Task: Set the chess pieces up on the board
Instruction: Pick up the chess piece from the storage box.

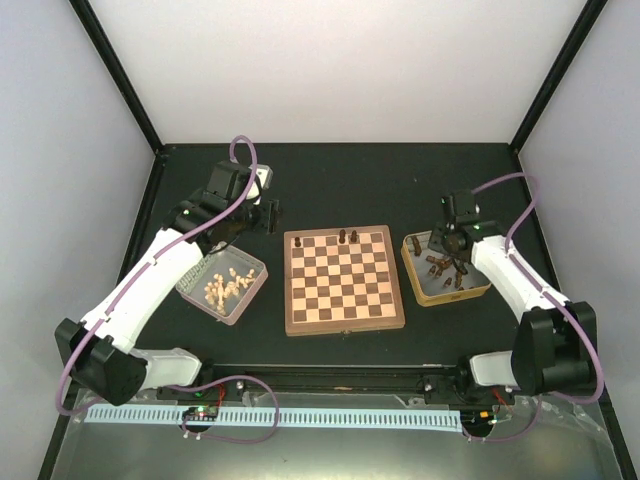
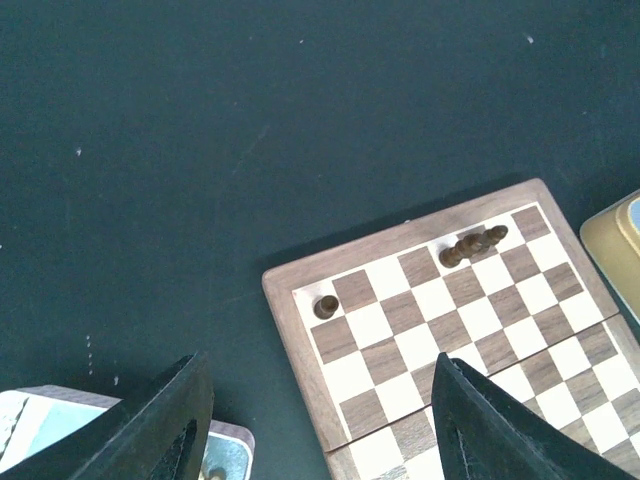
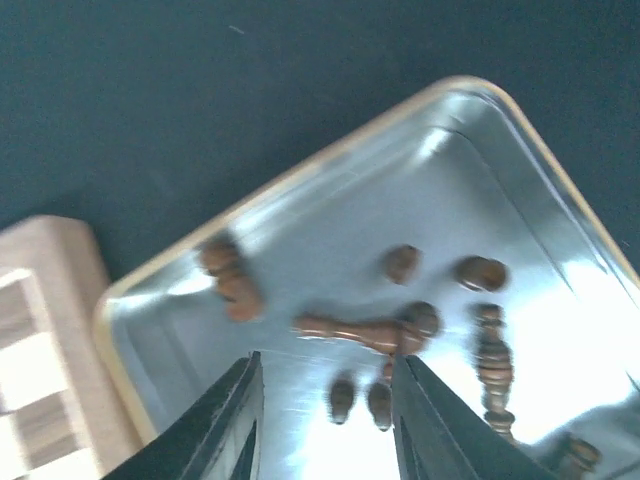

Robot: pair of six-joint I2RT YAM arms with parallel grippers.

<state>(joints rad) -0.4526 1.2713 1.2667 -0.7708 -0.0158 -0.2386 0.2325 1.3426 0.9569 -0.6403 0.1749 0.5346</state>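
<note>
the right gripper [image 3: 325,405] hangs over a gold-rimmed metal tray [image 3: 330,165]. its two dark fingers [image 3: 225,430] are parted, and we see nothing held between them. just past the fingertips a long dark piece [image 3: 355,330] lies flat on the tray floor. its long axis runs side to side in the wrist view, the same line along which the jaws close. we judge that a pinch from here would meet its ends rather than its waist, so a turn of the wrist looks needed first. two smaller pieces show in the gap itself, but the view is blurred and we cannot tell whether the fingers touch them.

more of the chess pieces [image 1: 445,265] lie scattered in this tray, which sits just beside the right edge of the board [image 1: 345,300]. on the board, a few standing pieces [image 1: 347,237] occupy the far row, with a lone piece [image 2: 326,306] at the far left corner.

the left gripper [image 2: 320,430] is also parted and holds nothing. it hovers over the table beyond the board's far left corner, near the left-hand tray [image 1: 250,295] of pale pieces [image 1: 225,285]. the right arm is much nearer the dark pieces.
</note>
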